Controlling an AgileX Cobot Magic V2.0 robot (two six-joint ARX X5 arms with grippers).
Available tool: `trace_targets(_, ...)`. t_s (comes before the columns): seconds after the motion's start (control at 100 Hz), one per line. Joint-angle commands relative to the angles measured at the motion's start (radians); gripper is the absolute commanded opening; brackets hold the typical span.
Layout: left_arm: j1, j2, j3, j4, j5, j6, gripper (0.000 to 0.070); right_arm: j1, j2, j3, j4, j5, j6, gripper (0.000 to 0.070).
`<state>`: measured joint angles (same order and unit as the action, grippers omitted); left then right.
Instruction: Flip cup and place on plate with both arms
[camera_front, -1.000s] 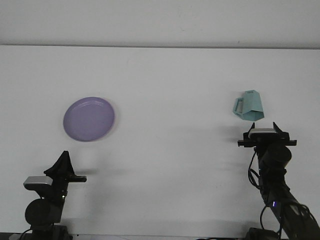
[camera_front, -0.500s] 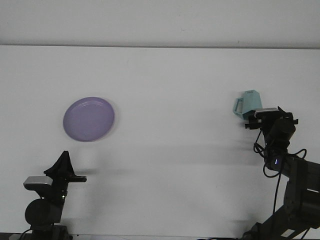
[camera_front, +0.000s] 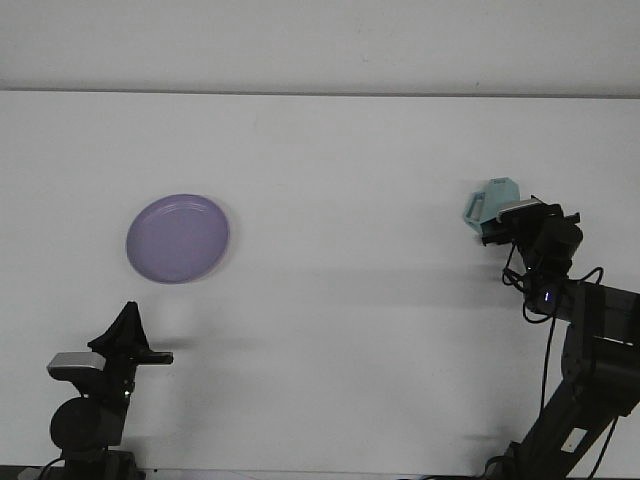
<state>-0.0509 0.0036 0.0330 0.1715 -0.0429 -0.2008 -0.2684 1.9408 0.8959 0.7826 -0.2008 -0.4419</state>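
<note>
— Right, where's the cup (camera_front: 494, 203)?

— Over towards the right edge of the table (camera_front: 340, 170), nearer the far edge than the near one. Pale teal, faceted sides, lying tipped over rather than standing upright, with its handle showing on the left side.

— And the right gripper (camera_front: 500, 226)?

— Right up against the cup, at its near side. The black head with the grey camera block covers the lower part of the cup, so I can see they overlap, but I cannot tell whether the fingers are spread or closed around it. The arm rises from the near right corner, cables looping beside it, a small blue light glowing on the wrist.

— The plate (camera_front: 179, 238)?

— Purple, round, lying flat on the left half of the table, well apart from the cup. Nothing on it.

— Left gripper (camera_front: 129, 330)?

— Down by the near left corner, well short of the plate. It points towards the far edge, and the dark fingers come together to a point at the top, so it looks closed with nothing in it. The grey block sits just below on its left.

— So the cup is not on the plate?

— No, the cup lies on the right side and the plate on the left.
</note>
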Motion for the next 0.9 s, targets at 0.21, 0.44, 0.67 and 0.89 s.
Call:
trace_targets(0.21, -0.001, 0.0, -0.019, 0.01, 0.005, 0.005, 0.0012, -0.002, 0.017, 0.019, 0.012, -0.065, 0.016, 0.0008)
trace_targets(0.44, -0.001, 0.0, -0.019, 0.01, 0.005, 0.004, 0.0012, 0.002, -0.101, 0.019, -0.101, -0.066, 0.138, 0.0008)
trace_targets(0.67, -0.001, 0.0, -0.019, 0.01, 0.006, 0.002, 0.0012, 0.011, -0.344, 0.019, -0.394, -0.079, 0.304, 0.0008)
trace_targets(0.89, -0.001, 0.0, -0.019, 0.01, 0.006, -0.003, 0.0012, 0.03, -0.64, 0.019, -0.79, -0.169, 0.459, 0.0007)
